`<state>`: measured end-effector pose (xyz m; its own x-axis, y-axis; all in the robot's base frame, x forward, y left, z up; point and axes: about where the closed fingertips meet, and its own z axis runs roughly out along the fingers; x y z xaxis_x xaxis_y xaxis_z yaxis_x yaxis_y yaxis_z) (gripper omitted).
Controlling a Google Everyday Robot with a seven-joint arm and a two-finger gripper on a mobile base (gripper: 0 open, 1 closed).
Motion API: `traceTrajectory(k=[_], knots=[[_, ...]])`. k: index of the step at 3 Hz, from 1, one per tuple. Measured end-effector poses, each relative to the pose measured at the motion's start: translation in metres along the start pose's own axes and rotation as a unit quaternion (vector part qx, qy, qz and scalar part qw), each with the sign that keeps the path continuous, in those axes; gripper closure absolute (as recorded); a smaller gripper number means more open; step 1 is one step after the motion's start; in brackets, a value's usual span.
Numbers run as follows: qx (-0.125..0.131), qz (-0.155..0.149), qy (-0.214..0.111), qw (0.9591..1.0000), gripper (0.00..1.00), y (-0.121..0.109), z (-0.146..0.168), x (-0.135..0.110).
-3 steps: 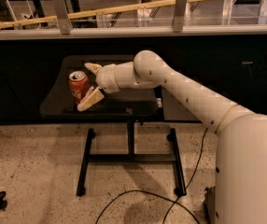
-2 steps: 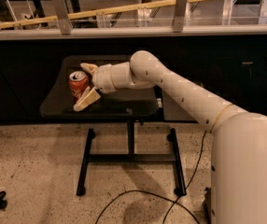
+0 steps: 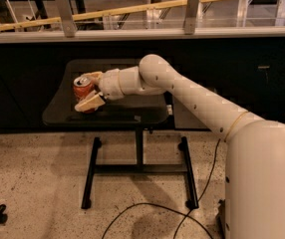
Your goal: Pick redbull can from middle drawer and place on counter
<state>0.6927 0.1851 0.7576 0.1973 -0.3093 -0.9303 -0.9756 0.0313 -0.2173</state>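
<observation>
- Since the redbull can (image 3: pixel 81 86) is in the gripper (image 3: pixel 86 90) at the table and no drawer is in view, the pick looks under way; left, by my reading: finish closing on the can.
- White arm (image 3: pixel 197 98): largest thing in view; smooth matte shell, tubular links, bulbous joints; reaches left from a rounded body.
- Black tray table (image 3: pixel 132 114): flat dark top, rounded corners, faint sheen; thin metal H-frame stand; presumably the counter.
- Gripper: over the table's left part; tan wedge-shaped fingers (image 3: pixel 88 103), one each side of the can, closing on it.
- Redbull can: small red-orange cylinder, silver top, roughly upright; between the fingers, low at the tabletop; cannot tell whether its base touches.
</observation>
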Motion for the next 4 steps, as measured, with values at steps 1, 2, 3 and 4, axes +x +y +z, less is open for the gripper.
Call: traceTrajectory(k=[1, 2, 3, 4], knots=[[0.000, 0.000, 0.000, 1.0000, 0.54, 0.000, 0.000, 0.000], [0.000, 0.000, 0.000, 1.0000, 0.77, 0.000, 0.000, 0.000], [-0.002, -0.004, 0.000, 1.0000, 1.00, -0.005, 0.001, -0.007], [-0.005, -0.009, 0.002, 0.9999, 1.00, -0.012, 0.000, -0.015]])
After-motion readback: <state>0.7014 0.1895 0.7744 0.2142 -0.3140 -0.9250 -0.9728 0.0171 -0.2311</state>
